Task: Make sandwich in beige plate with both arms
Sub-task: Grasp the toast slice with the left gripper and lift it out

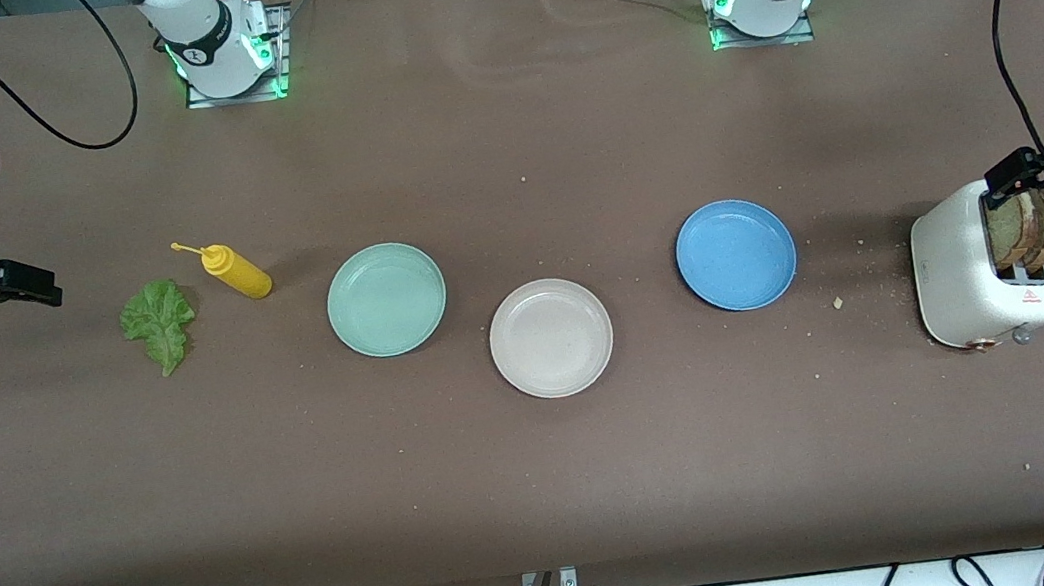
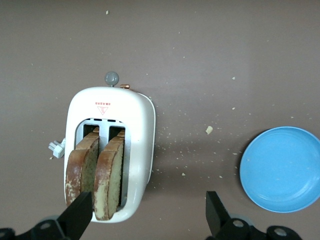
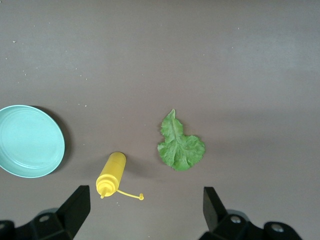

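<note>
Hovering with fingers apart — left pincer (image 1: 1021,172) over toaster (image 1: 971,294) bread slices (image 1: 1028,228), right pincer (image 1: 27,285) near lettuce leaf (image 1: 158,323) — awaiting pickups for empty beige plate (image 1: 551,338).

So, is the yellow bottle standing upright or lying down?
Lying down: the bottle rests on its side on the table, its cap strap trailing from the nozzle.

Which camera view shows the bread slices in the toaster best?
The left wrist view: both bread slices stand clearly in the toaster slots. The front view shows them smaller, partly hidden. The right wrist view shows none.
</note>
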You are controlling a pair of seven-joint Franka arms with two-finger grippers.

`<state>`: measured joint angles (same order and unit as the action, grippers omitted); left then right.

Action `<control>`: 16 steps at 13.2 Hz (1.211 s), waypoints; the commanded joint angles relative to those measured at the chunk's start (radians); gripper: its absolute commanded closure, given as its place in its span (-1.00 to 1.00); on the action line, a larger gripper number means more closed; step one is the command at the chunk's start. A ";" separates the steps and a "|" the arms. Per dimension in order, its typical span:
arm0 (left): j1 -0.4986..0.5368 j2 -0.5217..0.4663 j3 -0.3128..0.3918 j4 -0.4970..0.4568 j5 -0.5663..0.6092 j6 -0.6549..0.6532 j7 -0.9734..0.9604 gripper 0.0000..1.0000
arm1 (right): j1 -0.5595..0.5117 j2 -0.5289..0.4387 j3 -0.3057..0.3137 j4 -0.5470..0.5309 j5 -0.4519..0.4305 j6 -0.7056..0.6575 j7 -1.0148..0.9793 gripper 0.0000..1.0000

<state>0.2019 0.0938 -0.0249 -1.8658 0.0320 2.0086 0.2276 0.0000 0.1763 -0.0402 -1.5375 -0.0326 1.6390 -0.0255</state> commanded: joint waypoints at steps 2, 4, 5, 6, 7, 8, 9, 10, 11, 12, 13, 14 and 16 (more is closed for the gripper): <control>0.031 0.021 -0.007 -0.069 0.016 0.114 0.042 -1.00 | -0.005 -0.011 0.000 -0.010 0.020 0.004 0.007 -1.00; 0.040 0.053 -0.007 -0.069 0.016 0.133 0.082 -1.00 | -0.005 -0.011 0.000 -0.010 0.020 0.004 0.009 -1.00; 0.053 0.067 -0.007 -0.067 0.016 0.134 0.113 -0.99 | -0.005 -0.011 0.000 -0.010 0.020 0.004 0.007 -1.00; 0.056 0.079 -0.007 -0.067 0.016 0.136 0.159 -0.99 | -0.005 -0.011 0.000 -0.010 0.020 0.004 0.007 -1.00; 0.065 0.092 -0.007 -0.067 0.014 0.137 0.183 -0.99 | -0.005 -0.011 0.000 -0.010 0.020 0.004 0.009 -1.00; 0.077 0.096 -0.007 -0.067 0.013 0.143 0.187 -0.99 | -0.005 -0.011 0.000 -0.010 0.020 0.004 0.009 -1.00; 0.077 0.099 -0.007 -0.069 0.011 0.147 0.187 -0.99 | -0.005 -0.011 0.000 -0.010 0.020 0.004 0.007 -1.00; 0.077 0.107 -0.007 -0.069 0.011 0.148 0.187 -0.99 | -0.005 -0.011 0.000 -0.010 0.020 0.004 0.007 -1.00; 0.082 0.113 -0.007 -0.069 0.009 0.148 0.187 -0.99 | -0.005 -0.011 0.000 -0.010 0.020 0.004 0.007 -1.00; 0.088 0.119 -0.007 -0.070 0.009 0.148 0.187 -0.96 | -0.005 -0.011 0.000 -0.010 0.020 0.004 0.007 -1.00; 0.088 0.124 -0.007 -0.076 0.009 0.148 0.187 -0.70 | -0.005 -0.011 0.000 -0.010 0.020 0.004 0.009 -1.00; 0.091 0.125 -0.007 -0.081 0.009 0.148 0.187 -0.21 | -0.005 -0.011 0.000 -0.010 0.020 0.004 0.009 -1.00; 0.091 0.126 -0.007 -0.082 0.022 0.134 0.196 0.56 | -0.005 -0.011 0.000 -0.010 0.020 0.004 0.007 -1.00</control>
<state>0.2835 0.2229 -0.0253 -1.9405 0.0320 2.1436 0.3994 0.0000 0.1763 -0.0404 -1.5377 -0.0325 1.6390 -0.0254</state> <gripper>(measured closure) 0.308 0.000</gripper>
